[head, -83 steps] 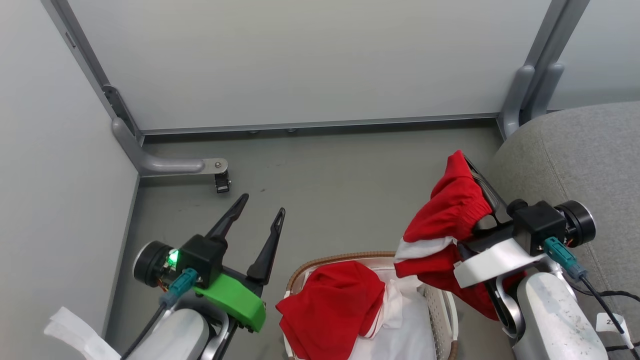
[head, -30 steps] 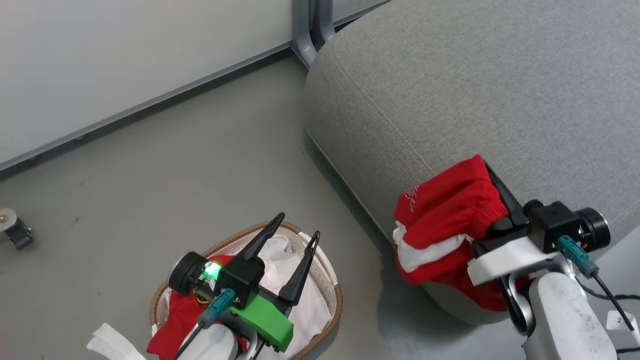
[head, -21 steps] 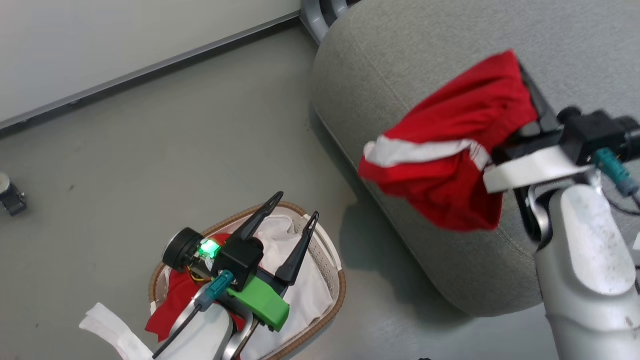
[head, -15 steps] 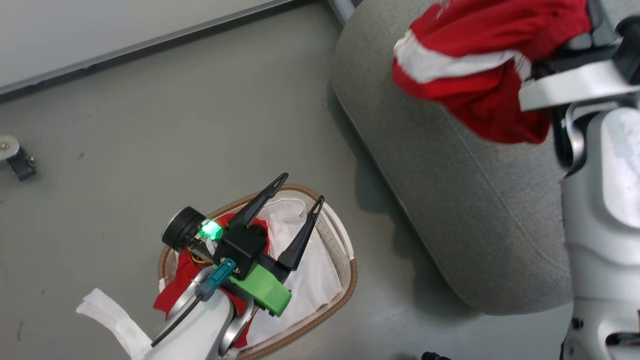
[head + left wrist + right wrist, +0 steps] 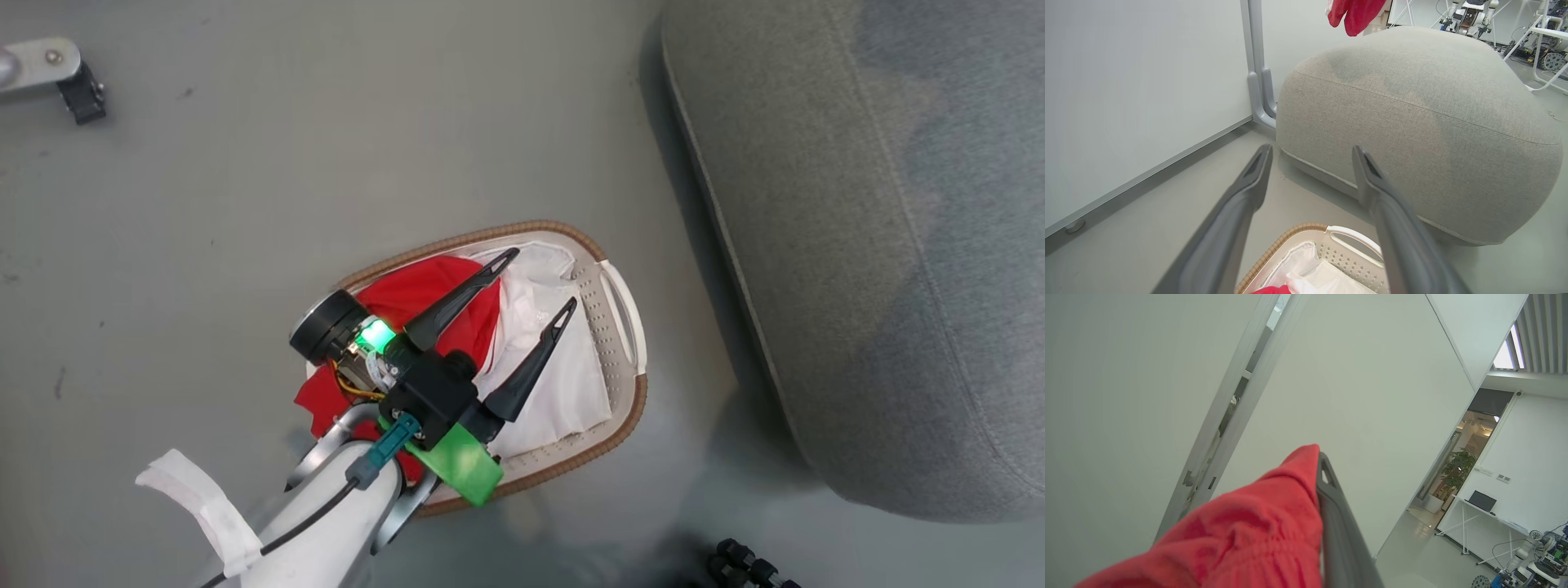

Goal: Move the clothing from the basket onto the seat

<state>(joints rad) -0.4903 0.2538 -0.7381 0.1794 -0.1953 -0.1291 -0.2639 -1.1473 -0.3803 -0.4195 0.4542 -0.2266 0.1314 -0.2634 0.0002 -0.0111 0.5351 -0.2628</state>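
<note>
My left gripper [image 5: 544,278] hangs open over the cream basket [image 5: 629,408], nothing between its fingers. Inside the basket lies a red garment [image 5: 408,294], partly under my wrist, beside a plain white sheet [image 5: 555,384]. The grey sofa [image 5: 857,245] stands right of the basket. In the left wrist view the open left gripper [image 5: 1311,153] points at the sofa [image 5: 1412,122], above the basket's rim [image 5: 1290,237]. A second red garment [image 5: 1355,14] hangs high above the sofa. My right gripper [image 5: 1314,465] is shut on that red garment [image 5: 1249,531], which drapes over and hides one finger.
A partition's caster foot [image 5: 73,82] stands on the floor at the far left. A white partition wall [image 5: 1126,102] and its grey post [image 5: 1257,81] rise beside the sofa. A black object [image 5: 743,563] lies near the bottom edge. Grey floor surrounds the basket.
The head camera has swung and tilted down. My right arm has lifted the red garment up over the sofa and out of the head view. The left gripper stays open over the basket.
</note>
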